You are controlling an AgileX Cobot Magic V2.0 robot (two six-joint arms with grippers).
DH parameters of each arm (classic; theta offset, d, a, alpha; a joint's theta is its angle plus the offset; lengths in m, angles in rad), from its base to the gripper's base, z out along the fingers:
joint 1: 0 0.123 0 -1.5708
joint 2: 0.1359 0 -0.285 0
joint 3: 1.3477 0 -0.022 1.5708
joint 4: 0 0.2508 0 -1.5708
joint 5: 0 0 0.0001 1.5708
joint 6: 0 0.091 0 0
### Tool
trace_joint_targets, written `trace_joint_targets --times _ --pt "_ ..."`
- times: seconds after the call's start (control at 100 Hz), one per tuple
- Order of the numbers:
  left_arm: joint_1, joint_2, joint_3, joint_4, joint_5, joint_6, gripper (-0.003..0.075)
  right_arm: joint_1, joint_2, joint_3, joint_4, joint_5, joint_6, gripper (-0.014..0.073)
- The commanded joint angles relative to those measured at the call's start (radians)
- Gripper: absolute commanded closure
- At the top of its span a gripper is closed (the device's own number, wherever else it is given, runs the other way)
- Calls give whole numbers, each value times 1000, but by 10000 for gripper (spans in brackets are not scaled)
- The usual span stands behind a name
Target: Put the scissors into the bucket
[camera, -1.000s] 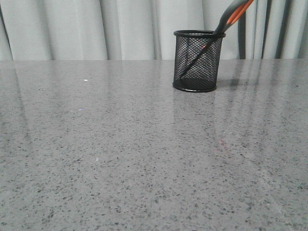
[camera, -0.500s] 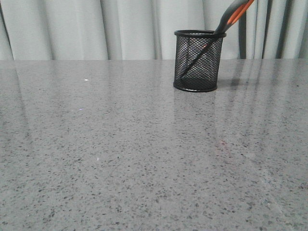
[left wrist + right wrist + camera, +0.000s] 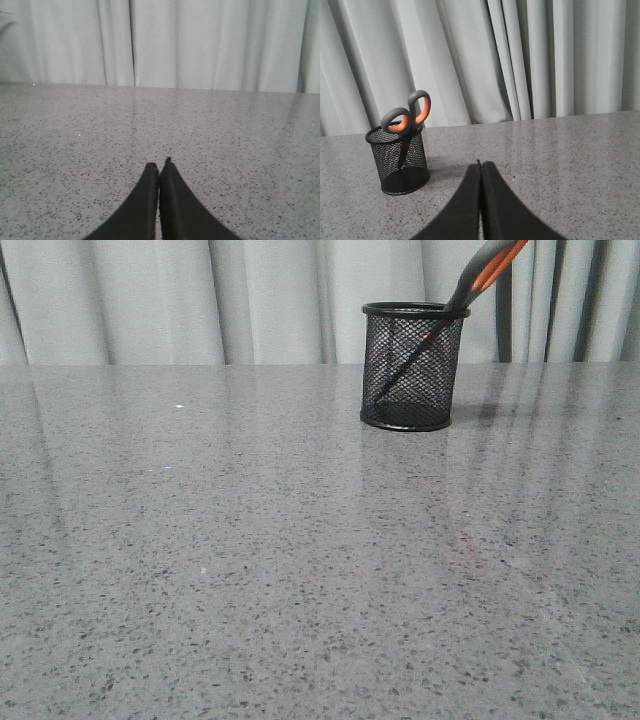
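The black wire-mesh bucket [image 3: 412,368] stands upright on the grey table just right of the middle of the front view. The scissors [image 3: 482,272] stand in it, blades down, grey and orange handles leaning out over the rim to the right. The right wrist view shows the bucket [image 3: 399,161] with the scissors' handles [image 3: 408,117] above its rim. My right gripper [image 3: 480,163] is shut and empty, over the table, well apart from the bucket. My left gripper [image 3: 159,164] is shut and empty over bare table. Neither gripper shows in the front view.
The grey speckled table [image 3: 250,540] runs back to a pale pleated curtain [image 3: 250,300]. A small white speck [image 3: 179,406] lies on the table at the far left.
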State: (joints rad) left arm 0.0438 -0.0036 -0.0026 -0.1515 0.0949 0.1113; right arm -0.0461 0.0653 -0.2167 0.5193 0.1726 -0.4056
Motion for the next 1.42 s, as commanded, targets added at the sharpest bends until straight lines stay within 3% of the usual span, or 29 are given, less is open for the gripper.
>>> trace_joint_targets --times 0.0,0.12,0.23,0.43,0.54,0.74,1.41 --pt "-7 -25 29 0 -76 -13 741 -6 9 -21 -5 -72 -9 664" --pt "-7 -25 29 0 -76 -13 741 -6 9 -17 -93 -60 4 664" --pt "-7 -25 29 0 -76 -13 741 -6 9 39 -306 -111 176 664" --pt "-7 -25 29 0 -76 -13 741 -6 -54 190 -519 -173 349 664" --pt "-7 -25 29 0 -76 -13 741 -6 -98 247 -519 -202 356 664" --pt "-7 -25 29 0 -76 -13 741 -6 -97 244 -525 -129 363 664" --pt "-7 -25 29 0 -76 -13 741 -6 -97 244 -525 -136 363 664"
